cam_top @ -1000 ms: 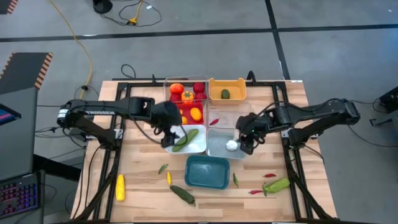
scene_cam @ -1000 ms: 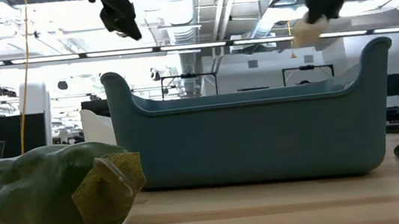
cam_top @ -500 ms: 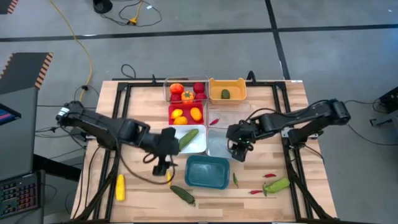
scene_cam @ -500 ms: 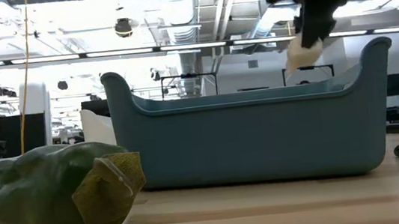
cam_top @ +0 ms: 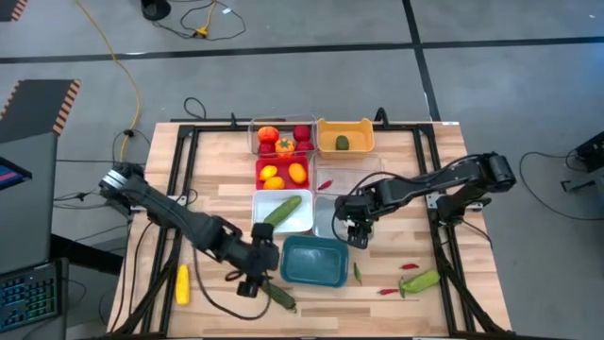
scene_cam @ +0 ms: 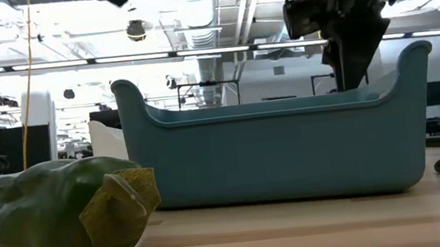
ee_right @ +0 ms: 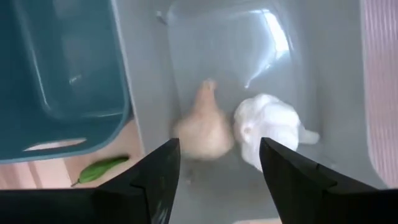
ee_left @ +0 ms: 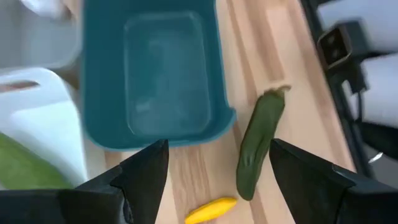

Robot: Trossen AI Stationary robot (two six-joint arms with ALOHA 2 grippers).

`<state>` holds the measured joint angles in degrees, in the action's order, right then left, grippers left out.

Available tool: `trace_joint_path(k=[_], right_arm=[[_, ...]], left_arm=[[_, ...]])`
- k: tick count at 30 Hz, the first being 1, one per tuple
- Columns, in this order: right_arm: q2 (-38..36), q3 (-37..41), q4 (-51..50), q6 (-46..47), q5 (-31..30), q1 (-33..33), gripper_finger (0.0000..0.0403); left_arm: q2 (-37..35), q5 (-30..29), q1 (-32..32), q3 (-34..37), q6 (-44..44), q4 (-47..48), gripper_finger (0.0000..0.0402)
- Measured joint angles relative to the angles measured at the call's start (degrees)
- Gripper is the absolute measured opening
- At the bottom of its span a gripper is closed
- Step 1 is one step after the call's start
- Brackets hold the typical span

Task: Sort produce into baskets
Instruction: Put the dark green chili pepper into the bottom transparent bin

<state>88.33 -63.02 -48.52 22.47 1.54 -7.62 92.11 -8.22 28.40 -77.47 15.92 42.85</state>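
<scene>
My left gripper is open and empty, well above the table beside the teal tray's near left corner. In the left wrist view its fingers stand apart above a dark green cucumber and a small yellow piece, touching neither. My right gripper is open and empty over the pale grey-blue tray. A cream garlic and a white garlic lie on this tray's floor. A light green cucumber lies in the white tray.
At the far side are a clear tray of tomatoes, an orange tray, a red tray with orange and yellow fruits and another clear tray. Loose on the table are corn, green chilies, red chilies and a pale green vegetable.
My left gripper has gone from the white tray toward the table's near edge, down beside the teal tray, leaving the light green cucumber in the white tray. My right gripper has gone down and a little left over the grey-blue tray; the cream garlic it carried now lies there.
</scene>
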Motion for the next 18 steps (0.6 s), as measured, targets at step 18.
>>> trace_joint_path(k=[18], right_arm=[[-15.0,-0.1,-3.3,1.5,0.0,-2.0,0.0248]], left_arm=[[13.2,4.0,3.2,0.0,4.9,-3.0,0.0265]])
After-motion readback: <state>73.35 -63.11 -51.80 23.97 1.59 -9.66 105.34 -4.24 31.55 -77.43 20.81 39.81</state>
